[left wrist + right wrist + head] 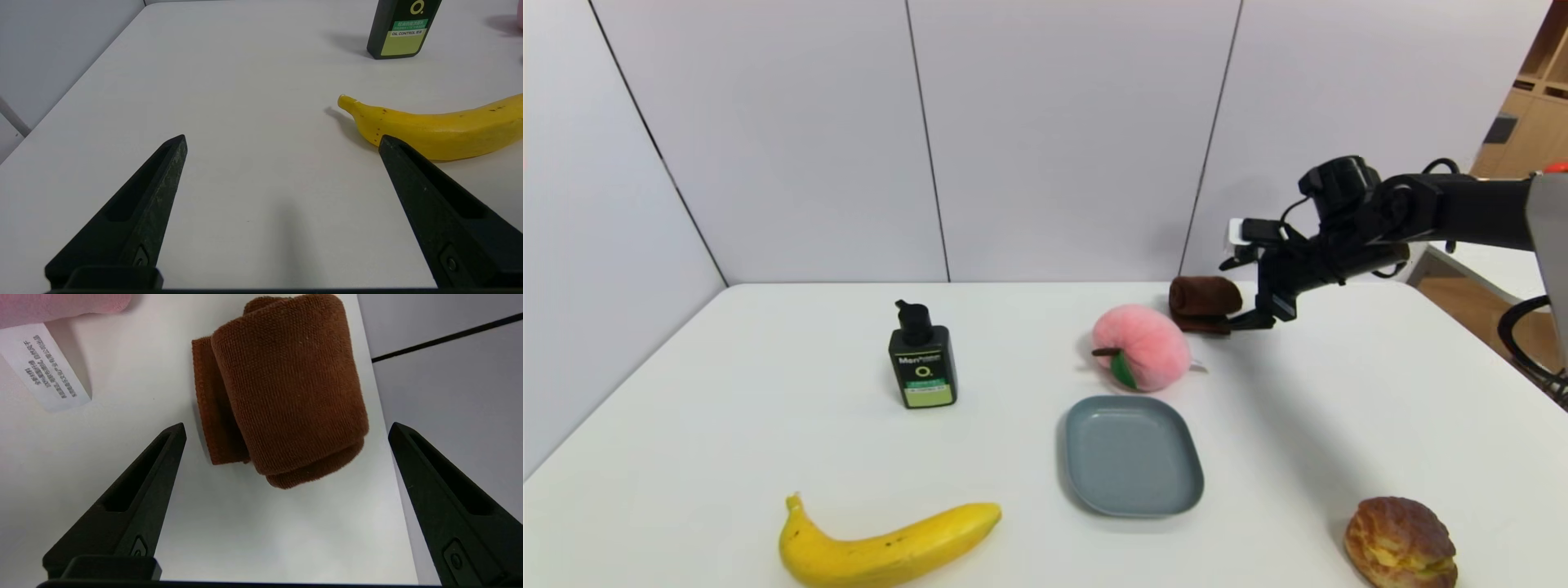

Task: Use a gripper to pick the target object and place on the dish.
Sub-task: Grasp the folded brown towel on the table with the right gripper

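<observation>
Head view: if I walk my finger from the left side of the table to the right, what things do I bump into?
Curved yellow banana → dark pump bottle with green label → flat grey-blue plastic dish → brown cream-filled bun. The fuzzy pink plush peach and rolled brown terry towel overlap the dish's span, so I skip them.

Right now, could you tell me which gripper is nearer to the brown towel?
The right gripper: it hangs open just short of the brown towel, not touching it. The left gripper, also open, is far off, low over the table's near-left part beside the banana.
</observation>
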